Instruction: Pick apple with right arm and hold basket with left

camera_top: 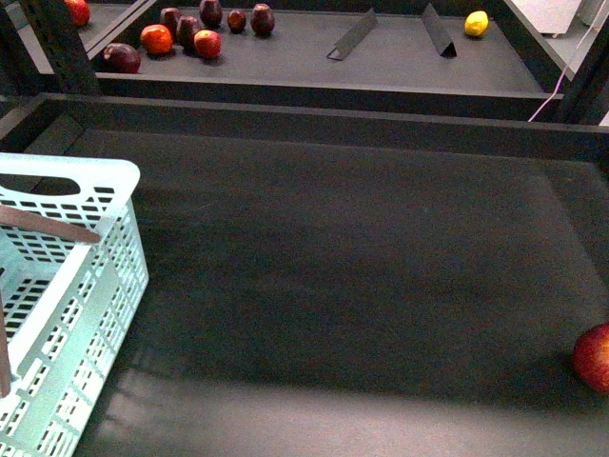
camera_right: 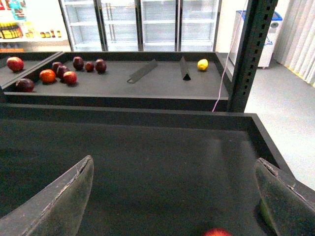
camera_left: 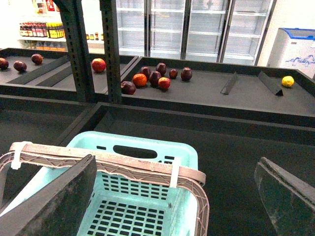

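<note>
The apple (camera_top: 595,357) is red and glossy and lies on the dark shelf floor at the far right edge of the front view. In the right wrist view only its top (camera_right: 216,232) shows, low between the wide-apart fingers of my open right gripper (camera_right: 174,162), which touches nothing. The mint-turquoise basket (camera_top: 67,295) stands at the near left. My open left gripper (camera_left: 177,162) hovers over its rim (camera_left: 147,142). A grey-brown ribbed strip (camera_left: 113,164) with white zip ties crosses above the basket's inside. The basket's lattice floor (camera_left: 123,216) holds nothing.
A raised dark wall (camera_top: 314,119) separates this shelf from the back one. There lie several red and maroon fruits (camera_top: 207,43), a yellow lemon (camera_top: 477,23) and two dark wedge dividers (camera_top: 352,36). A metal post (camera_right: 253,49) stands at the right.
</note>
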`<state>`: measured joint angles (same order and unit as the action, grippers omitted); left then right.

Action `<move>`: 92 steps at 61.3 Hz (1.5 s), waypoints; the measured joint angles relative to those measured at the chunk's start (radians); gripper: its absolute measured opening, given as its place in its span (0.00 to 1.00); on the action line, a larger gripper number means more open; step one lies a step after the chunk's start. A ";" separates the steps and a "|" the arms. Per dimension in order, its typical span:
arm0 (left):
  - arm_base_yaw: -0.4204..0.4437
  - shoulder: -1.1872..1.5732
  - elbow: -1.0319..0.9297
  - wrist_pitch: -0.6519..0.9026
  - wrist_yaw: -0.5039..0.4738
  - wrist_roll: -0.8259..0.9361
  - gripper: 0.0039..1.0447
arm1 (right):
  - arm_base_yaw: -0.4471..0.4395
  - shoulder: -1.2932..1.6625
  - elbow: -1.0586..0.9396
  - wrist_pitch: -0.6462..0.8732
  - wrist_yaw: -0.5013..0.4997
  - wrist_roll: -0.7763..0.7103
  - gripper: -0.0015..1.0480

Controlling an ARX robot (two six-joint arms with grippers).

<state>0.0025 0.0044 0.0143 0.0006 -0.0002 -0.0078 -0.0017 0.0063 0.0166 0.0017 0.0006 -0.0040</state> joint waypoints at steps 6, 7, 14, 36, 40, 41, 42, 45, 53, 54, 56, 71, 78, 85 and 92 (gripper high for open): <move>0.000 0.000 0.000 0.000 0.000 0.000 0.94 | 0.000 0.000 0.000 0.000 0.000 0.000 0.92; 0.000 0.000 0.000 0.000 0.000 0.000 0.94 | 0.000 0.000 0.000 0.000 0.000 0.000 0.92; 0.000 0.000 0.000 0.000 0.000 0.000 0.94 | 0.000 0.000 0.000 0.000 0.000 0.000 0.92; 0.000 0.000 0.000 0.000 0.000 0.000 0.94 | 0.000 0.000 0.000 0.000 0.000 0.000 0.92; -0.004 0.005 0.002 -0.006 -0.014 -0.009 0.94 | 0.000 0.000 0.000 0.000 0.000 0.000 0.92; -0.032 0.037 0.031 -0.085 -0.105 -0.055 0.94 | 0.000 0.000 0.000 0.000 0.000 0.000 0.92; -0.058 0.076 0.058 -0.156 -0.173 -0.095 0.94 | 0.000 0.000 0.000 0.000 0.000 0.000 0.92; -0.111 0.217 0.138 -0.340 -0.349 -0.240 0.94 | 0.000 -0.001 0.000 0.000 0.000 0.000 0.92; -0.075 0.336 0.180 -0.329 -0.330 -0.385 0.94 | 0.000 -0.001 0.000 0.000 0.000 0.000 0.92; -0.067 0.345 0.185 -0.320 -0.319 -0.397 0.94 | 0.000 -0.001 0.000 0.000 0.000 0.000 0.92; -0.029 0.385 0.205 -0.278 -0.273 -0.429 0.94 | 0.000 -0.001 0.000 0.000 0.000 0.000 0.92; 0.248 0.841 0.353 0.086 0.135 -0.788 0.94 | 0.000 -0.001 0.000 0.000 0.000 0.000 0.92; 0.310 1.053 0.406 0.211 0.201 -0.917 0.94 | 0.000 -0.001 0.000 0.000 0.000 0.000 0.92; 0.353 1.222 0.437 0.262 0.235 -1.006 0.94 | 0.000 -0.001 0.000 0.000 0.000 0.000 0.92; 0.386 1.338 0.474 0.301 0.244 -1.059 0.94 | 0.000 -0.001 0.000 0.000 0.000 0.000 0.92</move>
<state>0.3882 1.3422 0.4881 0.3019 0.2440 -1.0672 -0.0017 0.0051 0.0166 0.0017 0.0006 -0.0036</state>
